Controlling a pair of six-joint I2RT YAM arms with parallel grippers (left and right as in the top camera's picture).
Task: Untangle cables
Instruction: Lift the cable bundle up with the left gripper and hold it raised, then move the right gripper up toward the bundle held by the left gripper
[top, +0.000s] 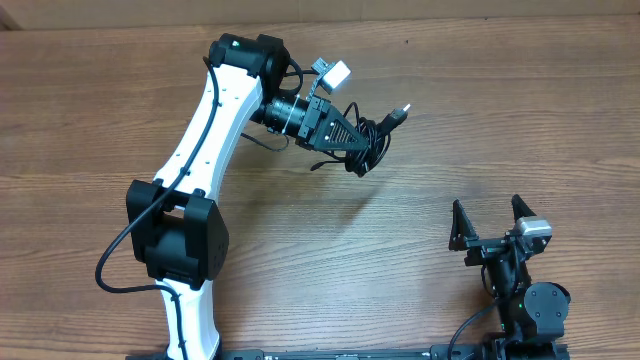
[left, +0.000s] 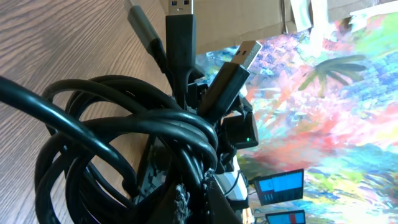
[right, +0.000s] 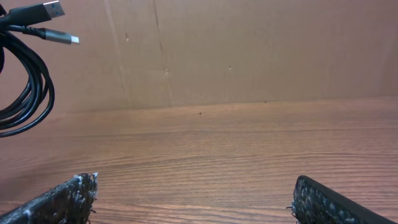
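Overhead, the cables (top: 376, 140) are a small black bunch of loops a little toward twelve o'clock from the middle of the bench (top: 350, 270), with one plug end (top: 402, 113) poking out toward two o'clock. The left hand (top: 358, 138) is clenched on that bunch, its dark pointed tip buried in the loops; its white arm (top: 215, 120) reaches up from seven o'clock. From the left wrist, the cables (left: 124, 143) fill the near view as a tight tangle of crossing strands, and three plug ends (left: 180, 25) stick up out of it toward twelve o'clock. From the right wrist, the bunch (right: 28, 81) hangs at ten o'clock, raised off the wood against a cardboard wall (right: 249, 50). The right hand (top: 490, 215) sits well apart at four o'clock, spread wide and grasping nothing, bare bench between its fingers (right: 65, 199).
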